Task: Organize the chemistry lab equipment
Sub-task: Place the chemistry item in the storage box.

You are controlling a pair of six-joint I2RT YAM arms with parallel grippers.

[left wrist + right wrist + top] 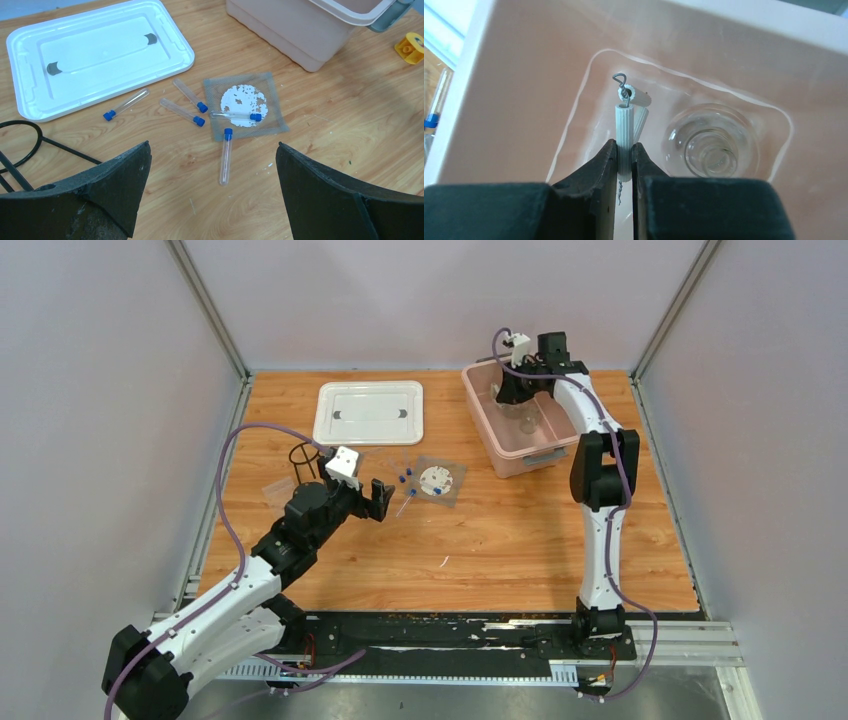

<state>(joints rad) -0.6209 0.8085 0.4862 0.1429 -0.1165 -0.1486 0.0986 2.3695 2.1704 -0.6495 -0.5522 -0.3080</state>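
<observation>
Fingers of the right gripper pinch 1 ribbed white sleeve of the small triangle. It is held inside the pink bin, above the floor and beside a clear glass vessel. The sleeve's long axis runs straight out from the fingertips, with twisted wire at its far end. Left gripper hovers over the wooden table, fingers spread wide. 5 blue-capped tubes lie ahead of it, 1 across a grey mesh square with a white disc. The nearest tube, smooth and clear, points away between the fingers, so the left arm is judged better placed for it.
</observation>
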